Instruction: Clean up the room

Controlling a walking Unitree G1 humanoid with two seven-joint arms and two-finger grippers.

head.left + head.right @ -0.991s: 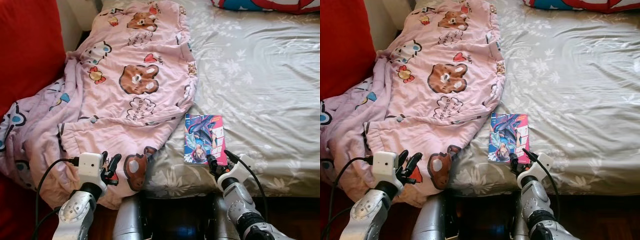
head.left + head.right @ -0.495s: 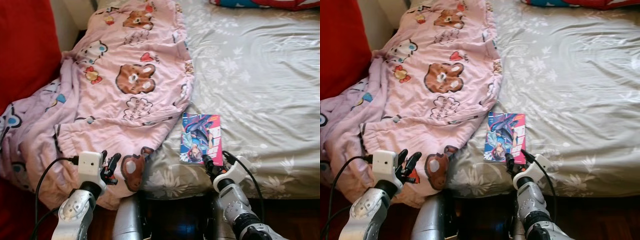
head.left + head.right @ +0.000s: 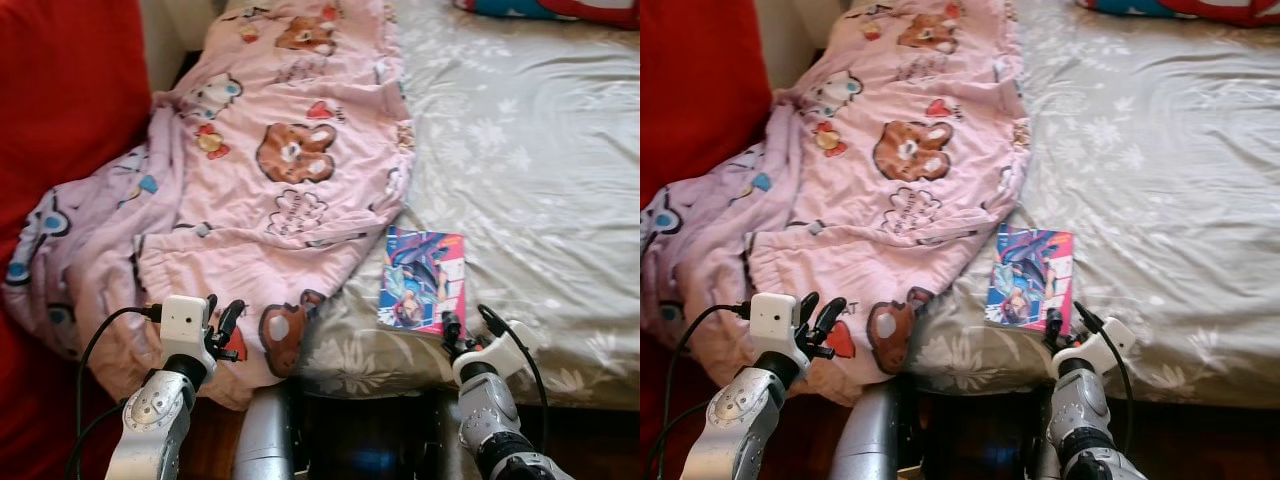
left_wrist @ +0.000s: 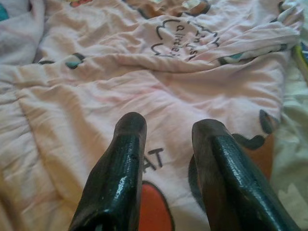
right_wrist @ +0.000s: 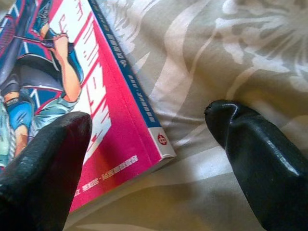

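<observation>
Two risks w/ right gripper (image 3: 467, 325): fingers spread wide, empty, straddling book (image 3: 424, 279) corner; could be shoving it or pinching bed sheet (image 3: 520, 170).

Left gripper (image 3: 223, 318) hovering over blanket (image 3: 270, 180), fingers partly open, empty.

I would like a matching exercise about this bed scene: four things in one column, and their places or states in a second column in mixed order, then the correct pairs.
Things:
1. pink blanket
2. comic book
3. left gripper
4. right gripper

Places or states:
A. open, fingers astride the book's near corner
B. lies flat on the grey floral sheet, near the bed's front edge
C. open, at the blanket's hanging edge
D. spread over the bed's left side, hanging off the edge

Pairs: 1-D, 2-B, 3-C, 4-A
</observation>
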